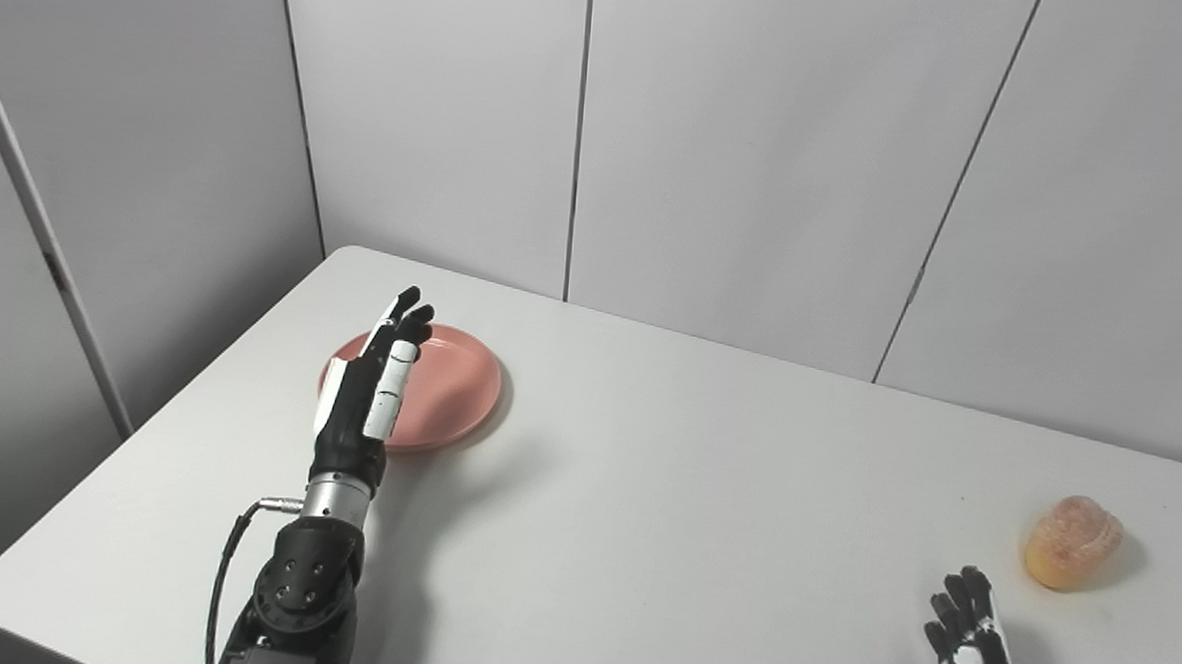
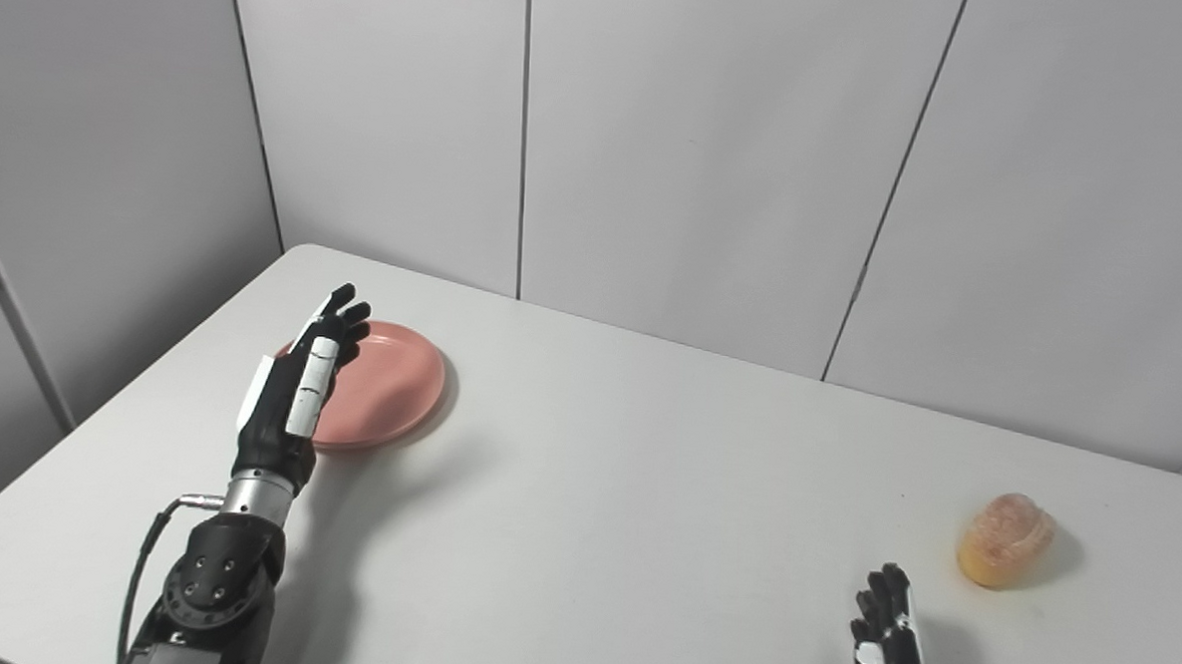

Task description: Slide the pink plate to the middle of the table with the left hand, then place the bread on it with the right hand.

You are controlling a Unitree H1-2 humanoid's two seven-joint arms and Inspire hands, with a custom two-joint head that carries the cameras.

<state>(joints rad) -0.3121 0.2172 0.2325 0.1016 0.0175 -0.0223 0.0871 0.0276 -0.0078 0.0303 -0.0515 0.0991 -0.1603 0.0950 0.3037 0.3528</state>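
Near the far left corner of the white, smooth bench (image 1: 644,494) lies the round, shallow pink plate (image 1: 449,386), and the robot's black-and-white left hand (image 1: 369,392) is over its left side with the fingers (image 1: 407,329) straight, close together and holding nothing. Whether the hand touches the plate or only hovers above it, I cannot tell. The plate is not yet at the middle, so the slide is the step in hand.

To do it well, the fingers should probably press flat just inside the left rim and draw the plate steadily toward the bench's centre, low and level, so that the rim neither tips up nor slips out from under the hand.

By the right edge of the bench sits the small golden-brown bread roll (image 1: 1073,543), well apart from the plate. Close to the near edge, the right hand (image 1: 971,643) waits just beside the roll, fingers up, a little apart and empty.

The bench top looks slick and bare between plate and roll. Plain grey wall panels (image 1: 759,150) with dark seams stand behind it.
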